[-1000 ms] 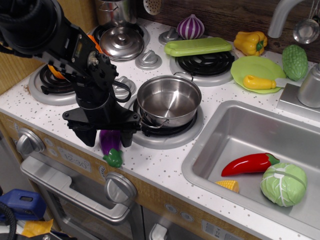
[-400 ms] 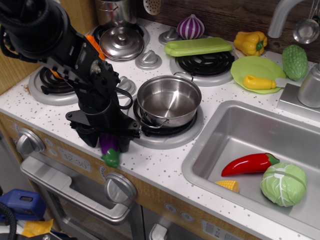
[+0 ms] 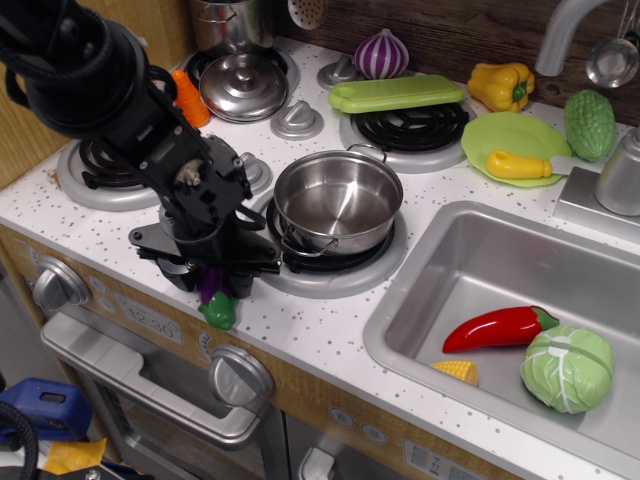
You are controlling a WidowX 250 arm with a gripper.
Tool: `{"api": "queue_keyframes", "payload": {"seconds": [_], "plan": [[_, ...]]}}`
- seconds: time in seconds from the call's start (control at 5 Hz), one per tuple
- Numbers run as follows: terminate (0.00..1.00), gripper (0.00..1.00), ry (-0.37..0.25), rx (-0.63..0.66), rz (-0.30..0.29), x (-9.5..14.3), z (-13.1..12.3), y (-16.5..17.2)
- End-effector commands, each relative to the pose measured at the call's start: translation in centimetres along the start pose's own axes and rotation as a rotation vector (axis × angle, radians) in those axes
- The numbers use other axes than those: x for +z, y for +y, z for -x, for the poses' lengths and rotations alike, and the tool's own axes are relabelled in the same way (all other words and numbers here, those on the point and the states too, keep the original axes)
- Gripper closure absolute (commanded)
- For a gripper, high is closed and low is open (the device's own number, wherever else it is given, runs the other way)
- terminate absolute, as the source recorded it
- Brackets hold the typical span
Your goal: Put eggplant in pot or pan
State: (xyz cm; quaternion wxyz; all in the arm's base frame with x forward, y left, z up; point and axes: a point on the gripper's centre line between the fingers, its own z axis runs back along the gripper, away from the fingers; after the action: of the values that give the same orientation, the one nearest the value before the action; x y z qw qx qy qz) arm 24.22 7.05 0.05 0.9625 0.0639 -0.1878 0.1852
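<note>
The purple eggplant (image 3: 213, 284) lies on the speckled counter at the front edge, its green stem cap (image 3: 218, 312) pointing toward me. My gripper (image 3: 213, 281) is lowered over it, with one black finger on each side pressing its body; only a strip of purple and the cap show between them. The shiny shallow steel pot (image 3: 300, 200) stands empty on the front burner just right of the gripper, its wire handle almost touching the right finger.
A lidded steel pot (image 3: 243, 85), an orange carrot (image 3: 186, 97) and a striped onion (image 3: 381, 52) are at the back. A green lid (image 3: 395, 93), a yellow pepper (image 3: 502, 85) and a green plate (image 3: 500, 130) lie beyond the pot. The sink (image 3: 470, 260) holds a red pepper (image 3: 495, 328), a cabbage (image 3: 567, 367) and corn (image 3: 456, 371).
My gripper has come down over the eggplant and its fingers have narrowed from wide apart to against its sides. The eggplant has shifted slightly left.
</note>
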Motion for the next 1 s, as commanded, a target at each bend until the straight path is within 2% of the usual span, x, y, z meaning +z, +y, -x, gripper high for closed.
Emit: {"api": "queue_keyframes", "payload": {"seconds": [0.0, 0.2, 0.4, 0.6, 0.8], "plan": [[0.00, 1.00, 0.026, -0.038, -0.005, 0.9, -0.1, -0.2], [0.00, 1.00, 0.018, -0.024, -0.031, 3.1, -0.9, 0.0], [0.00, 1.00, -0.009, -0.015, -0.081, 5.9, -2.5, 0.2], [0.00, 1.00, -0.132, -0.022, -0.102, 7.1, -4.1, -0.4], [0.00, 1.00, -0.226, -0.115, -0.101, 7.4, -6.7, -1.5]]}}
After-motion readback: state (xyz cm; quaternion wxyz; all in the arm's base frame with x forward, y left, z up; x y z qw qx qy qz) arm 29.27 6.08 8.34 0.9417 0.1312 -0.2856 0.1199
